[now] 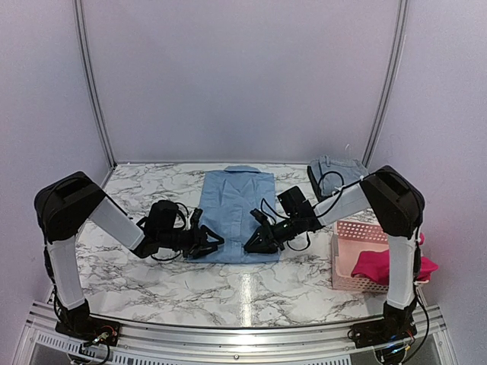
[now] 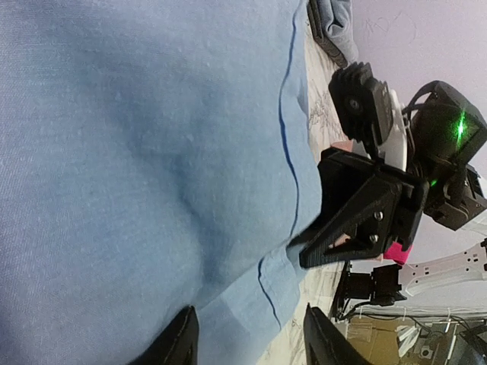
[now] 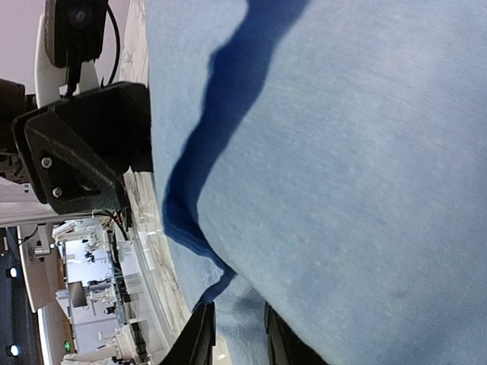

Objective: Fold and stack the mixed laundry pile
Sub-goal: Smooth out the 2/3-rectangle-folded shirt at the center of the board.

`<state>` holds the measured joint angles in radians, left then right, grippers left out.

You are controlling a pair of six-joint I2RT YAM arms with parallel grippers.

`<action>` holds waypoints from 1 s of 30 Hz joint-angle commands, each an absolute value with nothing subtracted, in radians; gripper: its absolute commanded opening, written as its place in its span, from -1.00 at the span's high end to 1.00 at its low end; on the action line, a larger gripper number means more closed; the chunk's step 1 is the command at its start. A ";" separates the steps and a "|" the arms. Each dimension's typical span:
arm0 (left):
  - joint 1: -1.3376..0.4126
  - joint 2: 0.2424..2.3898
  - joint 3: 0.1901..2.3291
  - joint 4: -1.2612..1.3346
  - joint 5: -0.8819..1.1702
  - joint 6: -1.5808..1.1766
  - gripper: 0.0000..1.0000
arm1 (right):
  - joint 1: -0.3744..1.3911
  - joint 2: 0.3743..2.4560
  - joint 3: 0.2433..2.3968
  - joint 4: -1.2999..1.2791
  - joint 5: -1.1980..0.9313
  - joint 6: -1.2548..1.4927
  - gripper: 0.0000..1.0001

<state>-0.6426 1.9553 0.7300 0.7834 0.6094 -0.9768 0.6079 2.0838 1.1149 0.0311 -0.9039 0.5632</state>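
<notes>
Two grippers work the near hem of the light blue shirt (image 1: 240,199).
By the worktop's (image 1: 144,277) near right corner, the magenta garment (image 1: 371,265) slumps in the pink basket (image 1: 351,232). Mid-worktop, the left gripper (image 1: 211,242) straddles the hem with jaws parted, while the right gripper (image 1: 253,245) reaches for its corner. The cloth looks soft, light and limp, so the hem corners seem the best hold. The collar lies toward the far edge.
</notes>
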 commanded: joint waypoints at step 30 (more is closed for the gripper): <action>-0.644 1.895 1.014 0.545 0.666 -0.774 -0.98 | 0.488 2.003 1.226 0.237 -1.050 0.581 -0.97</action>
